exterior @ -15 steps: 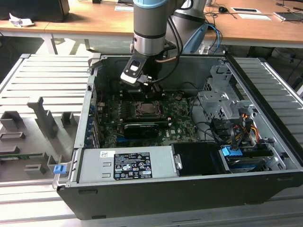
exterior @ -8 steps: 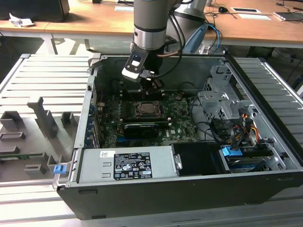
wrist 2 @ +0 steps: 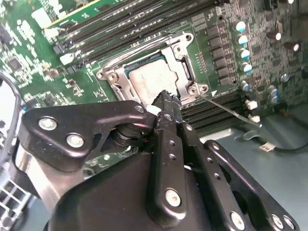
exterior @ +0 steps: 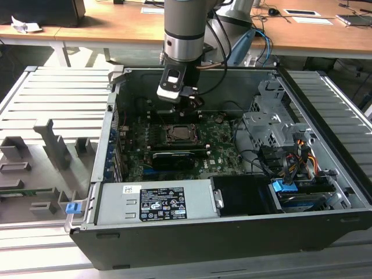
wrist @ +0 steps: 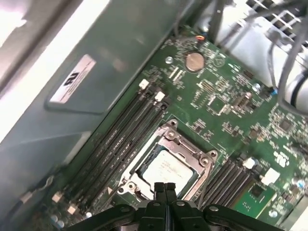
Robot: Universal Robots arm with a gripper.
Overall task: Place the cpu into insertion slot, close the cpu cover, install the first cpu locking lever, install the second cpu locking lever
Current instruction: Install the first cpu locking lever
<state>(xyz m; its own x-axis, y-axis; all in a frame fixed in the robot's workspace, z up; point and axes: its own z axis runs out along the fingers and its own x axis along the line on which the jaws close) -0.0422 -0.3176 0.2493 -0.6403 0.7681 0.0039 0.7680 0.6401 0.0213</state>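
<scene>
Grey tray (exterior: 40,157) sits on the exterior view's left, with the open PC case (exterior: 232,247) next to it. Inside, the cpu (wrist: 166,168) is seated in the insertion slot (exterior: 179,133), cpu cover (wrist: 187,142) down around it. The end effector (wrist: 165,186) hovers just over the socket edge, fingers pinched together, gripping nothing.

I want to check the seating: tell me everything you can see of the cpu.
The cpu is a small flat square chip with a silvery-grey metal top carrying faint print. It lies level on the green motherboard, with the silver cpu cover framing its edges, apparently lowered around it. The shut claw hangs over one edge, hiding part of it; contact cannot be told.
</scene>
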